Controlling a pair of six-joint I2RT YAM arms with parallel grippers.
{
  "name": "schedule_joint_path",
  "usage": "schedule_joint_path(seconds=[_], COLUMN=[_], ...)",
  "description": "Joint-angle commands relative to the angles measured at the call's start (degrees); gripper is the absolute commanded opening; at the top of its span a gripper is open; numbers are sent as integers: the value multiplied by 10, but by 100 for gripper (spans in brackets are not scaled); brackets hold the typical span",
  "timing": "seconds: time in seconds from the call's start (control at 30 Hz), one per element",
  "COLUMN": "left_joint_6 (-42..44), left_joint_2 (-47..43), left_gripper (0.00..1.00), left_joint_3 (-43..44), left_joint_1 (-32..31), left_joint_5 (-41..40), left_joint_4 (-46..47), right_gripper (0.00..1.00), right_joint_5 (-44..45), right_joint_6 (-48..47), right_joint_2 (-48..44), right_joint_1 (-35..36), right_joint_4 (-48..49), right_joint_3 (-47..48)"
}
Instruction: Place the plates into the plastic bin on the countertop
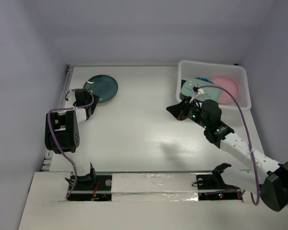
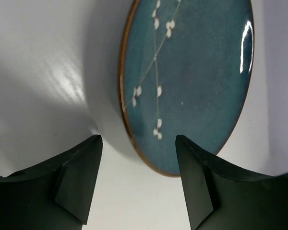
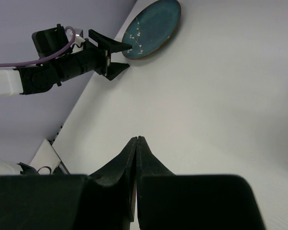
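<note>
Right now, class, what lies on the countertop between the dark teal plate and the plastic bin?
Nothing: in the top view only bare countertop runs from the dark teal plate to the plastic bin.

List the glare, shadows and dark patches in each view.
Left wrist: a glare streak marks the teal plate on its rim at picture right, and its shadow falls leftward on the countertop. Right wrist: the right gripper shows as a near-black silhouette against the bright countertop. Top external: a faint soft shadow lies near the countertop's middle.
</note>
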Motion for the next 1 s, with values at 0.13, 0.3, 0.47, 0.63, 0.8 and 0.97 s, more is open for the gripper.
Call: schedule_joint_path(seconds=[0.13, 0.3, 0.47, 0.63, 0.8, 0.97], left_joint_6=[-26, -40, -80, -95, -105, -80], left_joint_2=[48, 73, 85, 93, 95, 35], left_gripper=[55, 49, 37, 26, 0, 0], left_joint_3=[55, 65, 34, 4, -44, -71], left_joint_1=[6, 11, 16, 23, 39, 39], left_joint_5=[14, 37, 78, 93, 135, 141], left_joint_4=[8, 17, 93, 161, 274, 315], right_gripper=[4, 4, 4, 5, 8, 23], right_joint_5=[9, 18, 15, 26, 36, 56], right_joint_6=[-19, -19, -20, -28, -34, -37], right_joint_2=[-4, -15, -18, -40, -56, -81], right_joint_1=[6, 6, 6, 6, 6, 6], right_joint_4=[10, 5, 3, -13, -37, -55], right_joint_3=[41, 41, 37, 40, 44, 46])
